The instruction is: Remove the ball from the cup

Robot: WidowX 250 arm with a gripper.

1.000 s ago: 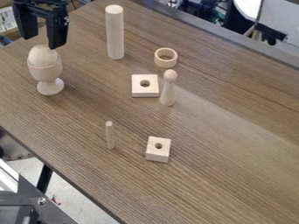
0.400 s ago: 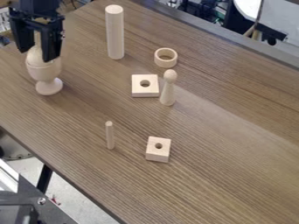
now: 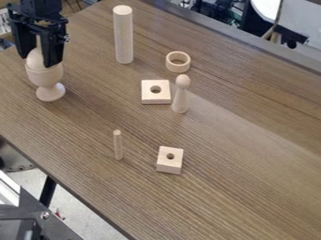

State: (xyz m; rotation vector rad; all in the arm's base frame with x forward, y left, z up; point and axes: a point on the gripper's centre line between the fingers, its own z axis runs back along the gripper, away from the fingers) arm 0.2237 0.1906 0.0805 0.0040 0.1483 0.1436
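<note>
Gripper [image 3: 39,61] at far left, jaws parted wide, astride the ball [image 3: 35,58] – can't tell if they touch it; ball sits in upright cup [image 3: 44,76]. Tall cylinder [image 3: 124,37] stands to the right.

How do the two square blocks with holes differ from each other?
The block by the peg figure, the upper block, has a broader top than the lower block. The lower block stands taller for its width, while the upper block is flatter. The upper block's hole looks larger than the lower block's. Both are pale wood, lying with the hole facing up.
</note>
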